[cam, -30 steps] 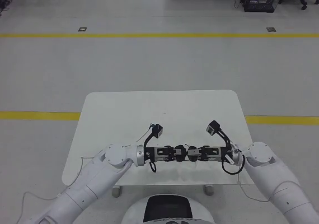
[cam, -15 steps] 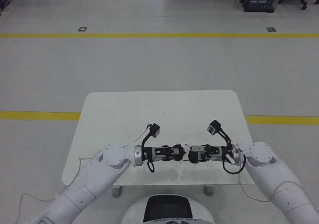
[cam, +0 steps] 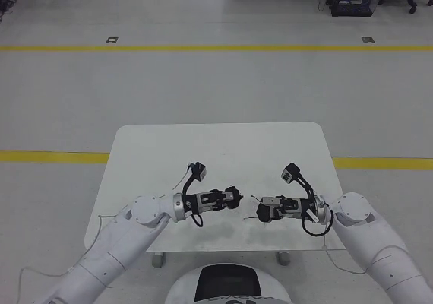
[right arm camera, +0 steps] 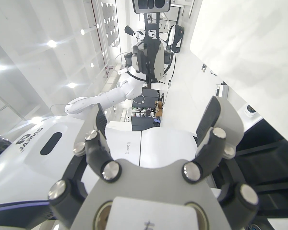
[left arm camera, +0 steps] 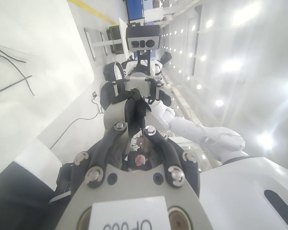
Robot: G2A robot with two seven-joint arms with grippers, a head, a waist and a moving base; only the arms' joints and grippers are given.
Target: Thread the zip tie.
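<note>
Above the white table (cam: 216,144) my two grippers face each other with a small gap between them. My left gripper (cam: 234,195) (left arm camera: 135,107) is shut, its fingers pressed on a thin black strip, the zip tie (left arm camera: 140,102), of which little shows. My right gripper (cam: 260,210) (right arm camera: 157,107) is open, with nothing between its fingers (right arm camera: 213,111). The left wrist view has the right gripper (left arm camera: 134,89) straight ahead, and the right wrist view has the left gripper (right arm camera: 146,64) farther off, edge on.
Thin black strips (left arm camera: 16,72), crossed over one another, lie loose on the table's near part. The table's front edge (cam: 216,249) runs just below both arms.
A second ago the two grippers were tip to tip. The left gripper has drawn back to the left and slightly toward the far side. The right arm has stayed about where it was.
</note>
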